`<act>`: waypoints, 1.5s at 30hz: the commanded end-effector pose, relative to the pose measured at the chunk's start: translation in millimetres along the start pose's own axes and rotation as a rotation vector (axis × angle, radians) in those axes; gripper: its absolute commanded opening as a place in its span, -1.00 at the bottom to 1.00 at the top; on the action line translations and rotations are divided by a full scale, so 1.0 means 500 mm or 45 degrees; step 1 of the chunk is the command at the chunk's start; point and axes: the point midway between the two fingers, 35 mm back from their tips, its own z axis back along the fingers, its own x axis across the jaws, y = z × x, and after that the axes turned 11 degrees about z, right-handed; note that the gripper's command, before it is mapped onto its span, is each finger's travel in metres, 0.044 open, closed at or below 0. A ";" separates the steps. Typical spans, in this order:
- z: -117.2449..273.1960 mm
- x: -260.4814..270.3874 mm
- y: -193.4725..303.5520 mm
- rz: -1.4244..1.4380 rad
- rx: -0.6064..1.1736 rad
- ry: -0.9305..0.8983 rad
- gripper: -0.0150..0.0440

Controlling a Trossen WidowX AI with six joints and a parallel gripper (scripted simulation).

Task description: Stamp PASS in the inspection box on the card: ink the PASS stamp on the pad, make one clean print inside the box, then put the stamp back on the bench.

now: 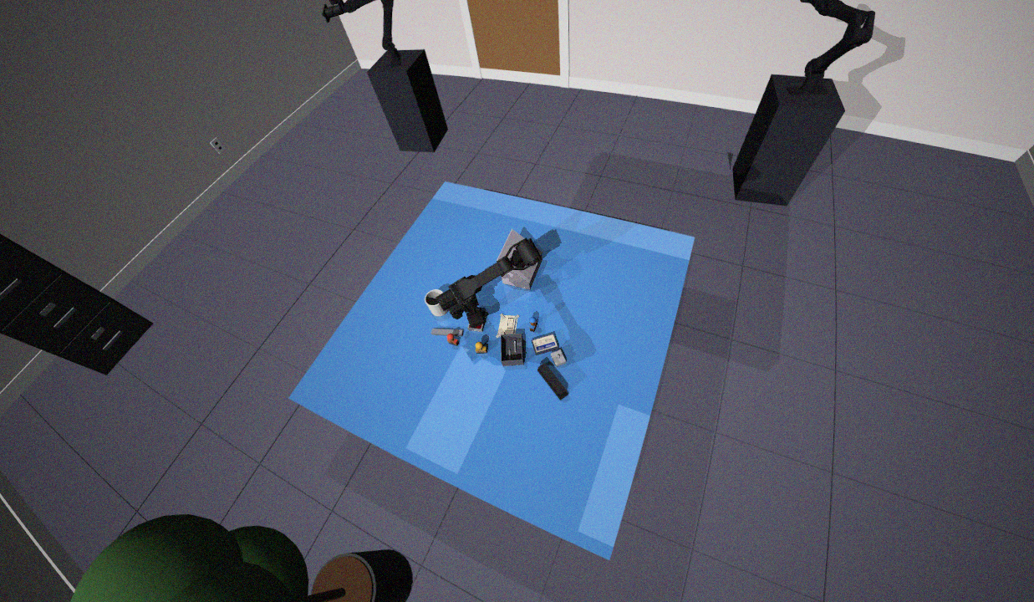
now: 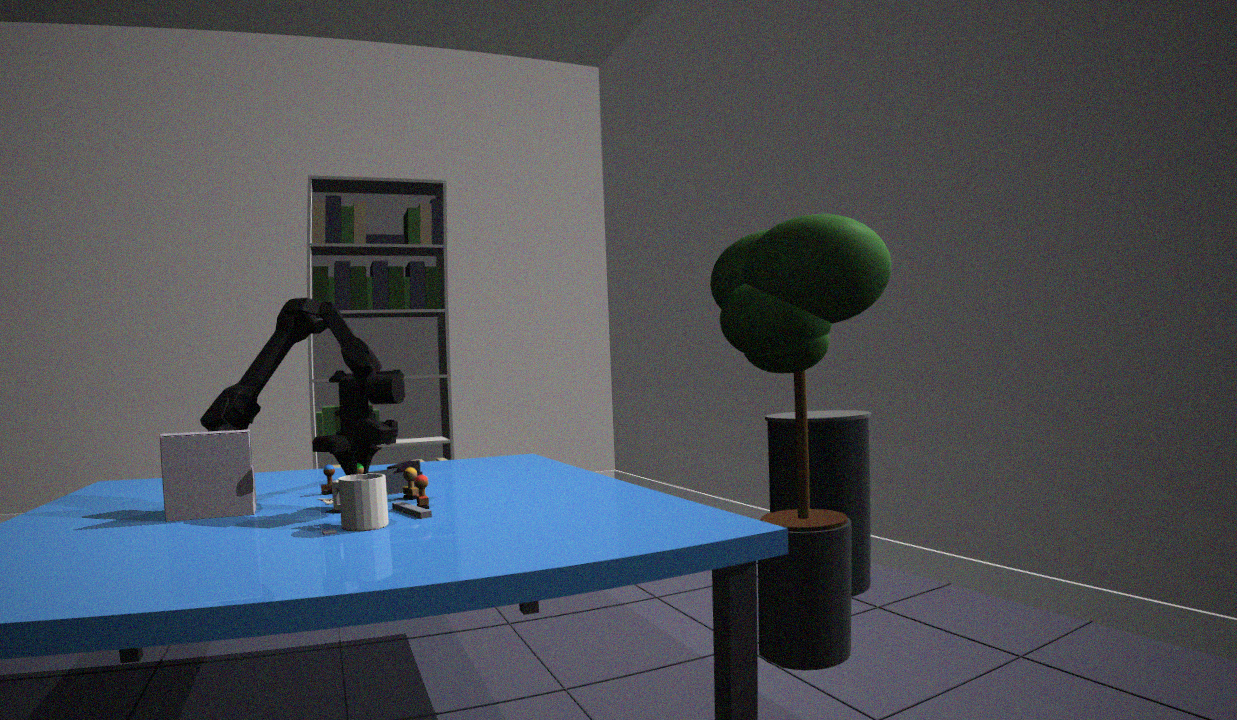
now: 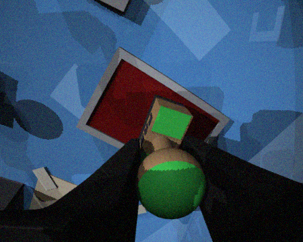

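My gripper (image 3: pixel 161 145) (image 2: pixel 360 471) is shut on the green-knobbed stamp (image 3: pixel 172 191), gripping its neck below the ball. The stamp's wooden block has a green top patch and dark side lettering that I cannot read fully. The block is over the lower right part of the red ink pad (image 3: pixel 114 104) in its grey tray; I cannot tell whether its hidden underside touches the pad. The cream card (image 1: pixel 502 329) (image 3: pixel 64 189) lies beside the pad, partly behind a finger in the wrist view. Its printed box shows small in the top view.
A white mug (image 1: pixel 433 303) (image 2: pixel 362 503) stands near the arm. Stamps with red (image 1: pixel 452 338) (image 2: pixel 421 480), yellow (image 1: pixel 481 347) and blue (image 1: pixel 533 319) knobs stand around. A grey bar (image 1: pixel 444 331), a dark open box (image 1: pixel 502 351) and a black block (image 1: pixel 552 380) also lie there.
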 end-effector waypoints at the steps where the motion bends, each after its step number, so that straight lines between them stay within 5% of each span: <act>1: -0.006 0.001 0.001 -0.009 0.000 -0.005 -0.49; 45: -0.030 0.001 0.002 0.000 0.001 -0.007 -0.49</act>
